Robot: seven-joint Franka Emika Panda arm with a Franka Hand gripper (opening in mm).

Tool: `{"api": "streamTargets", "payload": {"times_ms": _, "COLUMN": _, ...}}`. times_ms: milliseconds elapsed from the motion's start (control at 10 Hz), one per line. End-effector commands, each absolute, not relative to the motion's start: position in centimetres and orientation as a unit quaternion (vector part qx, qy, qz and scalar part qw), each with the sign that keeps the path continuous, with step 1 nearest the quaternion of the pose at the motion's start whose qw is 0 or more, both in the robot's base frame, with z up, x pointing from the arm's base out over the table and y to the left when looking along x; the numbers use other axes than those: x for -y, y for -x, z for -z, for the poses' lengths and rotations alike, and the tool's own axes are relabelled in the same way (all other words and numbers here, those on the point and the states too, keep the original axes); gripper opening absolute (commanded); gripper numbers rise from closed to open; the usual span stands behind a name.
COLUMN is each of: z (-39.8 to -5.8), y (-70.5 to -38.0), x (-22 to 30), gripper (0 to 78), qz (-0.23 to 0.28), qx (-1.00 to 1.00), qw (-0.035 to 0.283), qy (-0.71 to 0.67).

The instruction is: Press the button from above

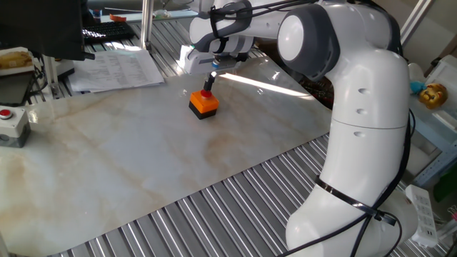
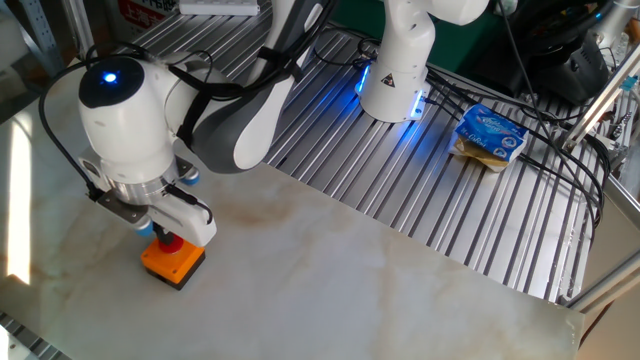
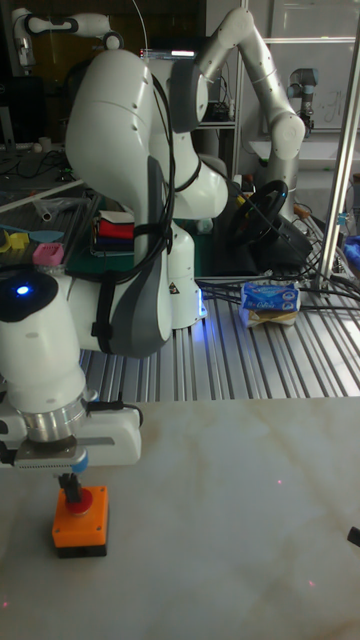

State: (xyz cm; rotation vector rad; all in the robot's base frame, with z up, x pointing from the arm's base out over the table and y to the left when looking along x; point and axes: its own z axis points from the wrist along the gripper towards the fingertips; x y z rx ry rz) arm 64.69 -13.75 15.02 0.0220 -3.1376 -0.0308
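The button (image 1: 206, 93) is a small red cap on an orange box (image 1: 203, 105) with a black base, standing on the marble tabletop (image 1: 143, 164). My gripper (image 1: 208, 87) points straight down over it. The two fingers read as one narrow dark stub, pressed together, with their tips on the red cap. From the other side, the button (image 2: 172, 243) peeks out under the white hand and the gripper (image 2: 166, 236) is mostly hidden by it. In the tall view the gripper (image 3: 73, 489) meets the button (image 3: 82, 499) on the orange box (image 3: 80, 524).
A grey box with its own red button (image 1: 10, 123) sits at the far left table edge. Papers (image 1: 118, 68) and a keyboard lie behind. Ribbed metal decking (image 2: 420, 180) surrounds the marble; a blue packet (image 2: 490, 135) and cables lie on it.
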Motion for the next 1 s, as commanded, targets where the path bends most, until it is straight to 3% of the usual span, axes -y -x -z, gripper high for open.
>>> {"api": "streamTargets", "payload": {"times_ms": 100, "z": -15.14, "y": -64.73, "x": 13.86, "gripper": 0.0, "qz": 0.009, "qx": 1.000, "qw": 0.000, "qy": -0.007}}
{"api": "streamTargets", "payload": {"times_ms": 1000, "z": -14.35, "y": -64.52, "x": 13.39, "gripper": 0.0, "qz": 0.010, "qx": 1.000, "qw": -0.005, "qy": -0.005}}
